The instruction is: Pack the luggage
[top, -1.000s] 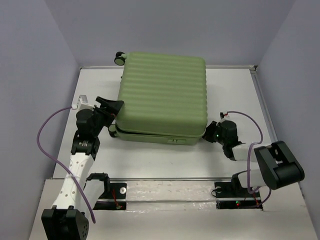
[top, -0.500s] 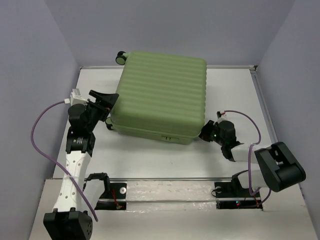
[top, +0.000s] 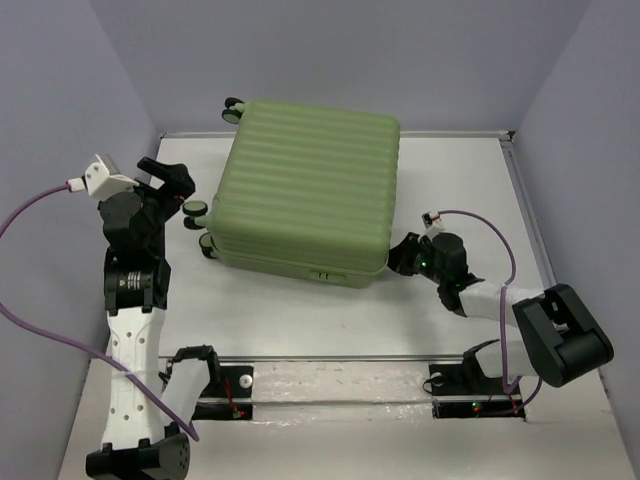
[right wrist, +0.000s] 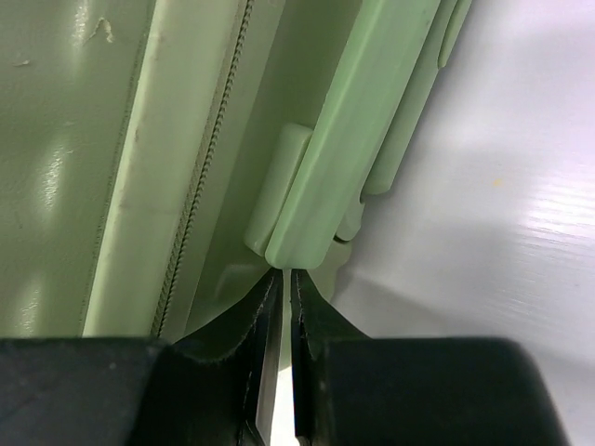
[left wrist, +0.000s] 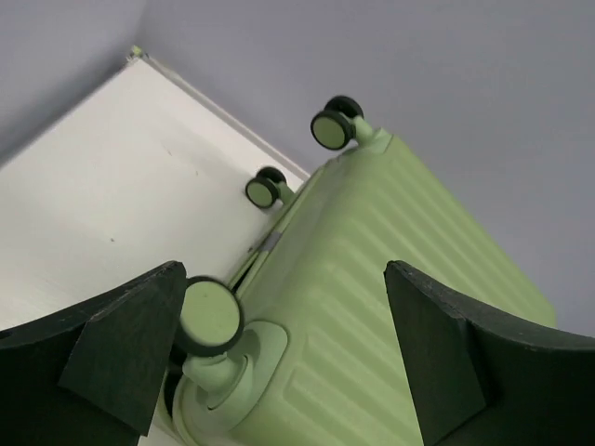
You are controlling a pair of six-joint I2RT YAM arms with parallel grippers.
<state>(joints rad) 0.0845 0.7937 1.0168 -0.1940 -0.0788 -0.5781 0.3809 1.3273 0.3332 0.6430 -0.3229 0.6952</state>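
The luggage (top: pixel 305 180), a light-green ribbed hard-shell suitcase, lies flat and closed on the white table (top: pixel 450 180), turned slightly askew. My left gripper (top: pixel 170 183) hangs wide open to the left of the case, clear of it; in the left wrist view the case (left wrist: pixel 390 279) lies ahead of the left gripper (left wrist: pixel 284 279), and a green wheel (left wrist: pixel 209 314) sits by one finger (left wrist: pixel 130 344). My right gripper (top: pixel 400 256) is low at the case's near right corner. Its jaws are all but shut, a thin empty slit between them, and the tips of the right gripper (right wrist: pixel 286 274) sit against a green side handle (right wrist: pixel 344 158).
Grey walls close the table in at the back and both sides. A raised rail (top: pixel 330 357) runs along the near edge in front of the arm bases. Two wheels (top: pixel 197 208) stick out on the case's left side, one more (top: pixel 232 108) at the back corner.
The suitcase has slid and turned to the left and back. My left arm has risen and swung left, away from the case. My right gripper followed the corner leftward, its jaws parting a hair.
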